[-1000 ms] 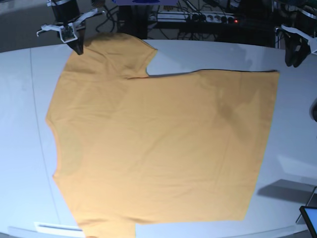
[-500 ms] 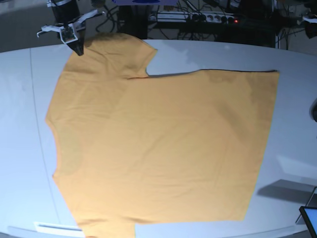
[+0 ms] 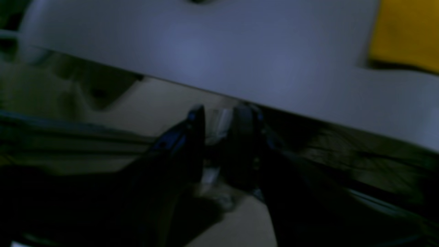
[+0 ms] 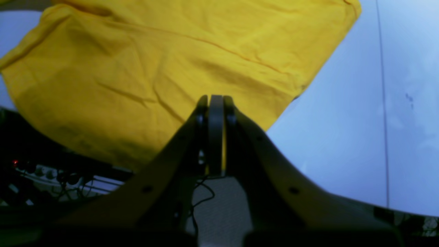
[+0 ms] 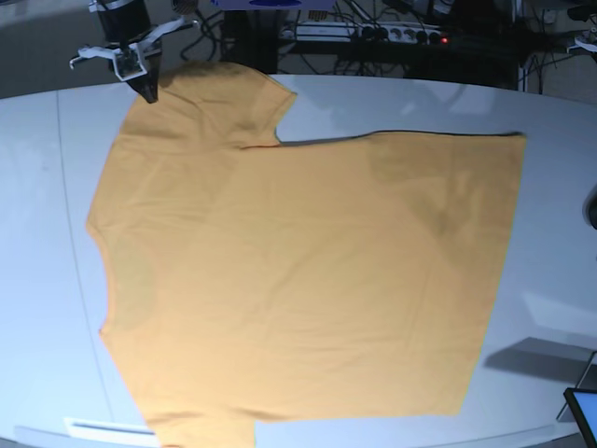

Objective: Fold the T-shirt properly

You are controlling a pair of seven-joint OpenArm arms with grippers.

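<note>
Right gripper [image 5: 147,93]: jaws pressed together, at the T-shirt's far sleeve edge; nothing held.
Left gripper [image 3: 219,120]: narrow gap, nothing held, off the table's [image 5: 373,103] far edge.
T-shirt [image 5: 298,280]: flat on table, long axis sideways, hem toward the left gripper.

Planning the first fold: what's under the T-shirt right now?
The T-shirt lies spread flat on the white table. Bare tabletop shows round most of it; anything beneath the cloth is covered, though no bulge shows.
</note>
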